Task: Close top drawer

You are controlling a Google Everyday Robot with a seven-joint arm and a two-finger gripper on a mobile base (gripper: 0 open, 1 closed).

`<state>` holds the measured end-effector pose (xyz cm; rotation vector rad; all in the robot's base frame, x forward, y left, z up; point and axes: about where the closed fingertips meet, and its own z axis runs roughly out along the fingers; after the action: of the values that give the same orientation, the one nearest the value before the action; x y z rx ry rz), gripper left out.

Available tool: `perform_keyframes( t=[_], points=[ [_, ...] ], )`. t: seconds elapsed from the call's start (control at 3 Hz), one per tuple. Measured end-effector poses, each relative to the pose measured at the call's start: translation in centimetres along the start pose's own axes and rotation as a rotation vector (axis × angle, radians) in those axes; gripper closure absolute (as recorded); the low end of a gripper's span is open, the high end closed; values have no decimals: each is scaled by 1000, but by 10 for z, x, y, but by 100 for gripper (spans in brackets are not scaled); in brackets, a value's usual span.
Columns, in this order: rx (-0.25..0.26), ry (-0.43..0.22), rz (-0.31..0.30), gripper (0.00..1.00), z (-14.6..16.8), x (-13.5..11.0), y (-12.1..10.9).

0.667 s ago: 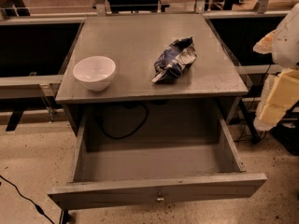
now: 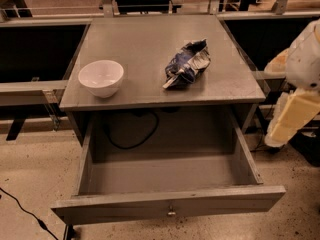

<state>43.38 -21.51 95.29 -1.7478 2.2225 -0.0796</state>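
- Counter (image 2: 150,44): nothing on it has shifted since the last frame.
- Top drawer (image 2: 165,179): pulled fully out below the counter, same spot as 0.7 s back. By my read, closing hasn't begun.
- Pincer (image 2: 292,116): hangs off the counter's right side, apart from the drawer and barely moved. It's spread.
- Crumpled bag (image 2: 187,64) and white bowl (image 2: 101,76): unmoved.
- Knob (image 2: 171,212): front centre, nothing touching it. I'd push that front next.
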Motion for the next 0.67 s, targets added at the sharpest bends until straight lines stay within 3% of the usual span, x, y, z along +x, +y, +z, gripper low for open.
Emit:
perform_keyframes(
  t=[0.33,0.67],
  points=[
    [-79,-26,-35,45,46,6,26],
    [-81,-24,-35,70,46,6,27]
  ],
)
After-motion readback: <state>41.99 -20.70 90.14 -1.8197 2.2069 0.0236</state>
